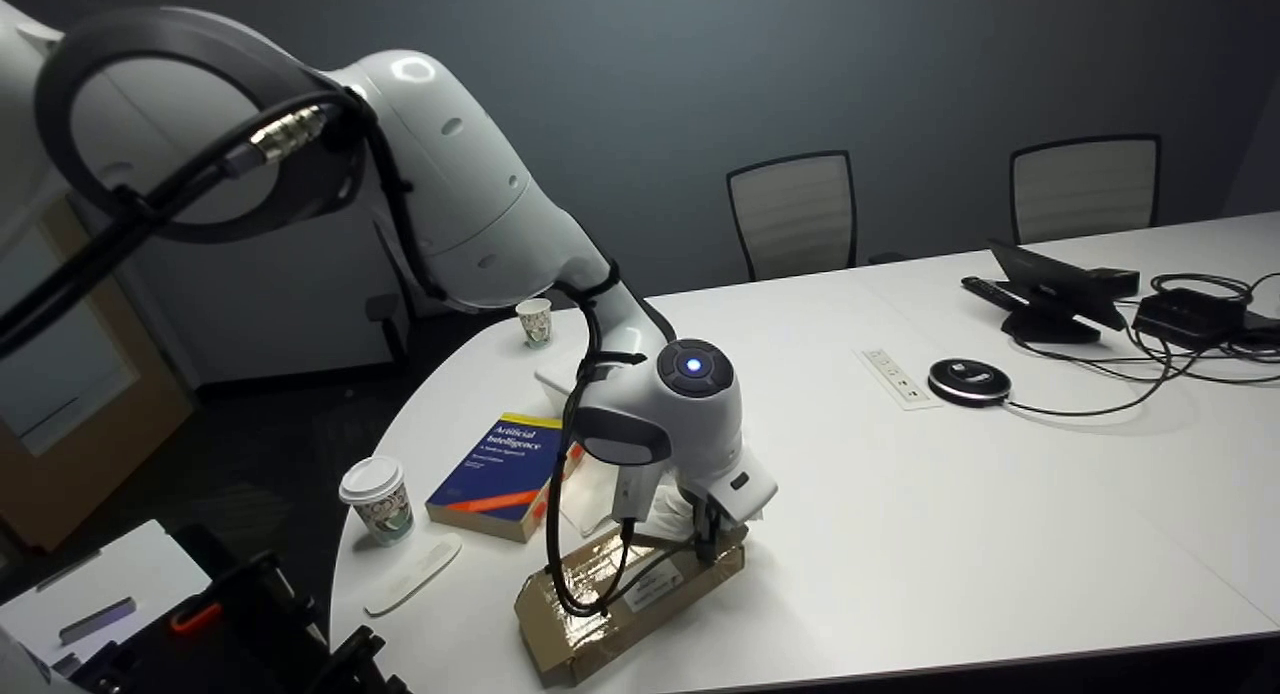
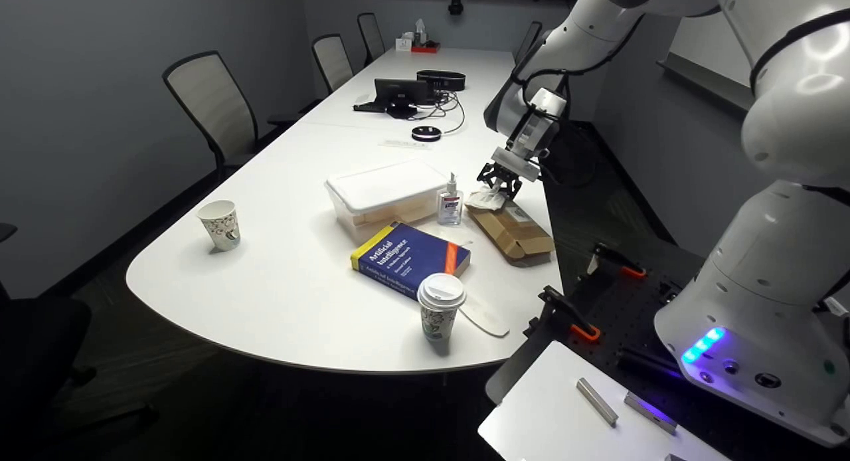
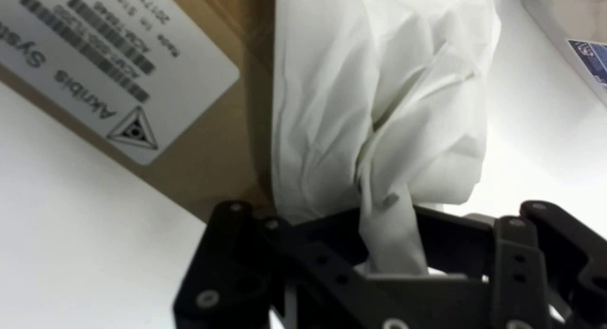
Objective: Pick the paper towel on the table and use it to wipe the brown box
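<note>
Table [image 2: 265, 301]: white, curved edge. Plastic container [image 2: 405, 210] on it has its lid [image 2: 388, 184] on; a tan patch shows through the wall, can't make out what. Brown box [image 2: 510, 234] lies flat, label [image 3: 109, 73] up, contents hidden. Gripper [image 3: 391, 239] is at one end of the box, jaws pinching the paper towel [image 3: 403, 120]. Towel spreads from the grip across the box's edge, partly past it; can't tell if it presses on the box. Towel: off-white, heavily creased, bunched tight at the jaws. Takeaway cup [image 2: 438, 318] capped, insides hidden. Open cup [image 2: 219, 227] upright, can't see what's in it. Pump bottle [image 2: 450, 207] upright near the box, clear.
</note>
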Motion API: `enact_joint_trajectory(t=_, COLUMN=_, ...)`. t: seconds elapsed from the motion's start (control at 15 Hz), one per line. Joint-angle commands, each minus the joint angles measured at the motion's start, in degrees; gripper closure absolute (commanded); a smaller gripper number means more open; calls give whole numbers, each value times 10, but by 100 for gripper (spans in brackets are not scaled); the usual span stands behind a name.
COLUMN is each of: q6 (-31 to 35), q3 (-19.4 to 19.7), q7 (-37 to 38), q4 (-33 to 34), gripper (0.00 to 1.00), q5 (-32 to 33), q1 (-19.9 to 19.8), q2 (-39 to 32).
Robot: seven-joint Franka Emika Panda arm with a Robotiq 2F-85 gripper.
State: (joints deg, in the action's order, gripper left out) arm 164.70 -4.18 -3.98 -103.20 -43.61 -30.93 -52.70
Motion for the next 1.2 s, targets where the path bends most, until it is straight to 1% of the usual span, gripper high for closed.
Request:
enact_joint_trajectory(t=0.0, q6=-14, q3=-2, q7=8, q4=2, gripper=100, q5=-2, q1=1, q2=-10)
enact_joint_trajectory(t=0.33, q6=0, q3=-10, q7=-3, q4=-19, gripper=100, q5=-20, q1=-14, q2=-15)
enact_joint_trajectory(t=0.87, q6=13, q3=-33, q7=-21, q4=-71, gripper=100, q5=-60, q1=-36, q2=18)
enact_joint_trajectory(t=1.07, q6=38, q3=-56, q7=-42, q4=-87, gripper=100, q5=-94, q1=-50, q2=30)
enact_joint_trajectory(t=1.13, q6=56, q3=-75, q7=-52, q4=-94, gripper=100, q5=-103, q1=-64, q2=34)
